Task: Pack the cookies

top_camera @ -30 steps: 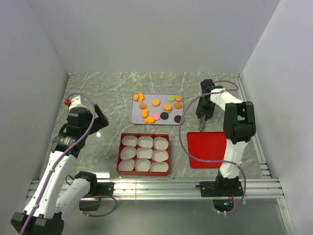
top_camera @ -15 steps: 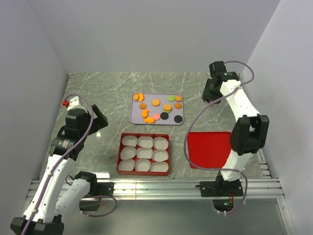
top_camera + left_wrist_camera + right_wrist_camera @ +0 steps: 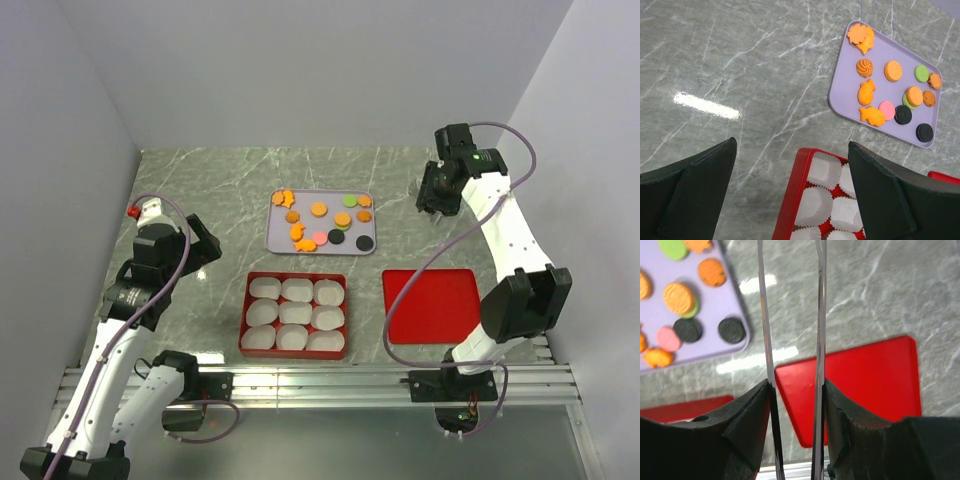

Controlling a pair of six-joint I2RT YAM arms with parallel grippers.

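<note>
The cookies lie loose on a lilac tray at the table's middle: orange, green, pink and black discs and some orange shapes. In the right wrist view the cookies sit at the upper left. My right gripper hangs to the right of the tray, shut on thin metal tongs whose two blades run up between its jaws. My left gripper hovers wide open and holds nothing, left of the red box.
A red box lined with white paper cups stands in front of the tray. Its flat red lid lies to the right of it. Grey walls close in the table on three sides.
My right arm has risen mostly straight up from low over the table behind the red lid, carrying the tongs. The left arm has barely shifted.
</note>
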